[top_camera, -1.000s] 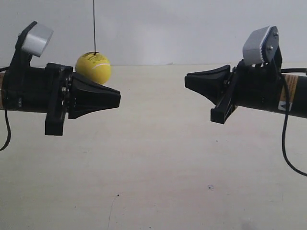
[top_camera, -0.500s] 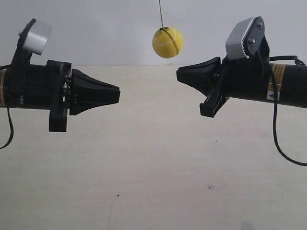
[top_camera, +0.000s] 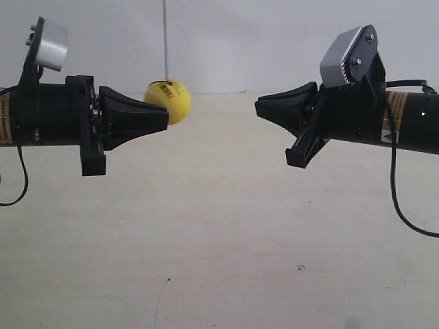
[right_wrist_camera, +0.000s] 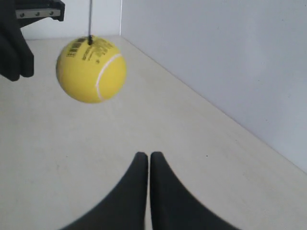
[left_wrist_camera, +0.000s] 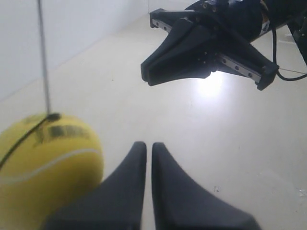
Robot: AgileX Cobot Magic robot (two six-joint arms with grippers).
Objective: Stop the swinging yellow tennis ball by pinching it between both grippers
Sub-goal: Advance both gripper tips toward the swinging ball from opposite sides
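The yellow tennis ball hangs on a thin dark string right beside the tip of my left gripper, the arm at the exterior view's left. In the left wrist view the ball fills the corner next to the shut jaws of the left gripper; I cannot tell whether they touch. My right gripper is shut and empty, well apart from the ball. It points at the ball from a distance in the right wrist view, its gripper tips together.
A pale beige tabletop lies well below both arms, with a white wall behind. A black cable loops down from the right arm. The right arm's body faces the left wrist camera.
The ball swung from high near the right gripper back down to the left gripper's tip. The left arm moved slightly. The right arm hardly moved.
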